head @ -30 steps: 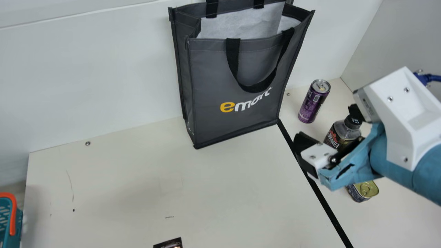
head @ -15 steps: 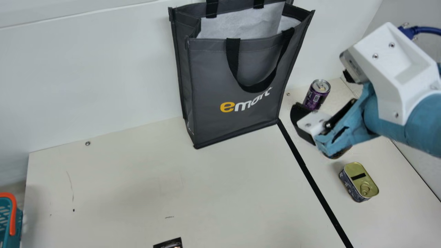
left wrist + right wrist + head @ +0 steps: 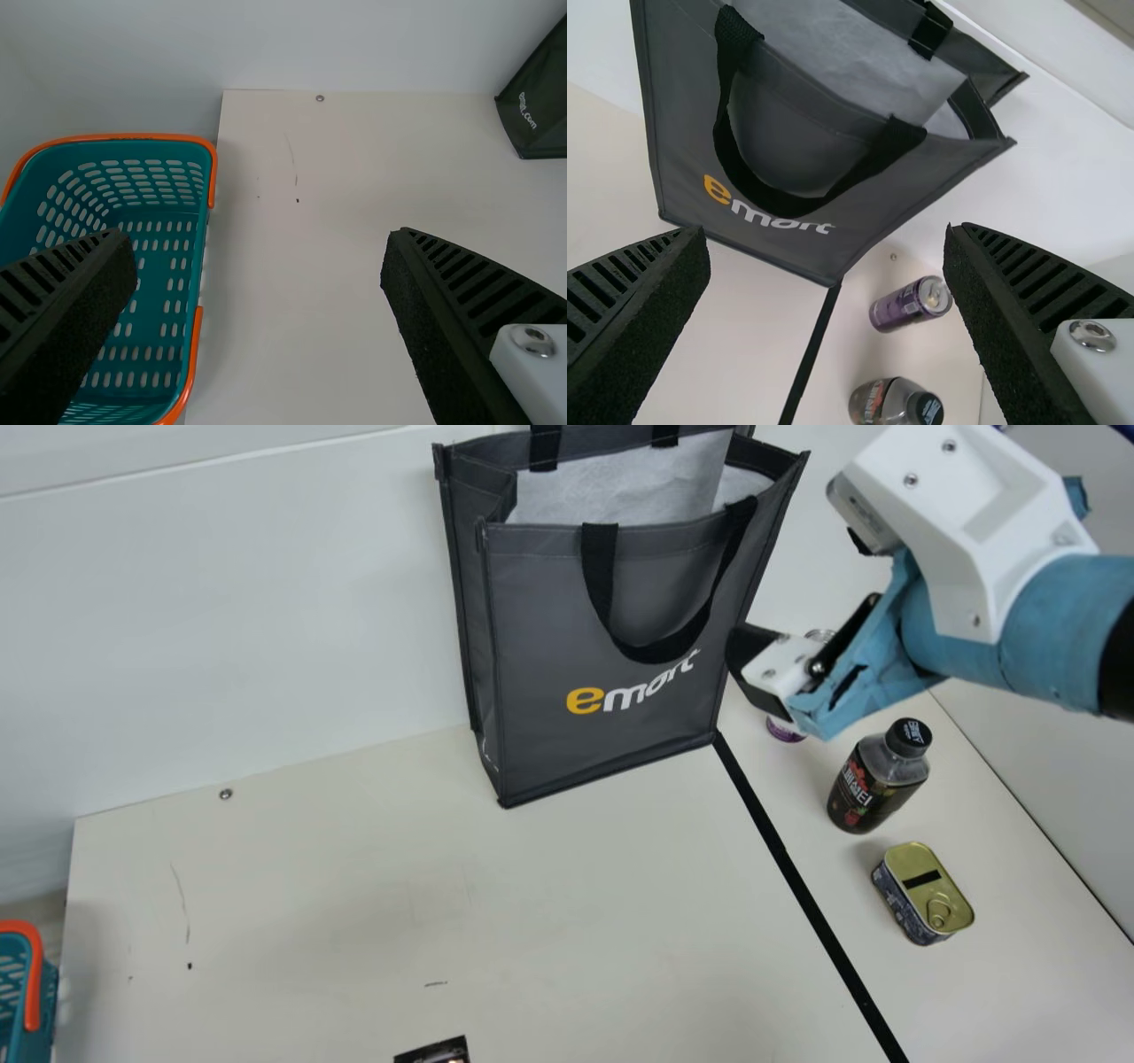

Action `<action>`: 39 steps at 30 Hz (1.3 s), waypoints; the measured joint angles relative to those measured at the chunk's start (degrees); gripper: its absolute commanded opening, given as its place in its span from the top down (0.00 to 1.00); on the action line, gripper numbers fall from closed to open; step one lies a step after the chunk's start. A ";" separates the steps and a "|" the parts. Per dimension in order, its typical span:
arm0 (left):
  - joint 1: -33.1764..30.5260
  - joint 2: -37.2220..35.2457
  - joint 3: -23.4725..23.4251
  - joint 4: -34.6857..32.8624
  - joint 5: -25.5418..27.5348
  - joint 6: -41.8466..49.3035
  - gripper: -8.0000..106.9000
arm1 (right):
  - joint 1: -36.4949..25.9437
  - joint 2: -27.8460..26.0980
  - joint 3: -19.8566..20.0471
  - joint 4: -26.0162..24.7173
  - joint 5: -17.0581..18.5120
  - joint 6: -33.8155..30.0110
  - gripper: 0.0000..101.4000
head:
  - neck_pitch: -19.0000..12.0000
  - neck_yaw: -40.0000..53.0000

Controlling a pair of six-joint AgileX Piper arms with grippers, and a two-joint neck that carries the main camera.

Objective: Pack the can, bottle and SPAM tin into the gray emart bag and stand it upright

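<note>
Up goes the right gripper (image 3: pixel 826 232), empty and wide, and nothing is getting packed yet!
Main view: the right arm is climbing beside the upright gray fabric emart bag (image 3: pixel 549 629), uncovering the dark-labelled, black-capped bottle (image 3: pixel 873 788) and the gold-lidded rectangular tin (image 3: pixel 921 895), while now covering most of the slim purple metal can (image 3: pixel 785 729); all three are sitting outside. Left wrist view: the left gripper (image 3: pixel 257 235) is hanging wide and empty near the teal plastic basket (image 3: pixel 124 137). Right wrist view: the can is standing between bag and bottle, the bag probably becoming the first grasp.
</note>
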 measured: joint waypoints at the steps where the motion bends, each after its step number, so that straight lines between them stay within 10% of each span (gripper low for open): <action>1: 0.00 0.00 0.00 0.00 0.00 0.00 0.15 | 0.00 0.61 -0.61 0.22 0.00 -0.79 0.06 | 0.00 0.09; 39: 0.00 0.00 0.00 0.00 0.00 0.00 0.15 | 1.66 18.98 -16.43 10.20 -0.07 -26.34 0.06 | 0.00 0.00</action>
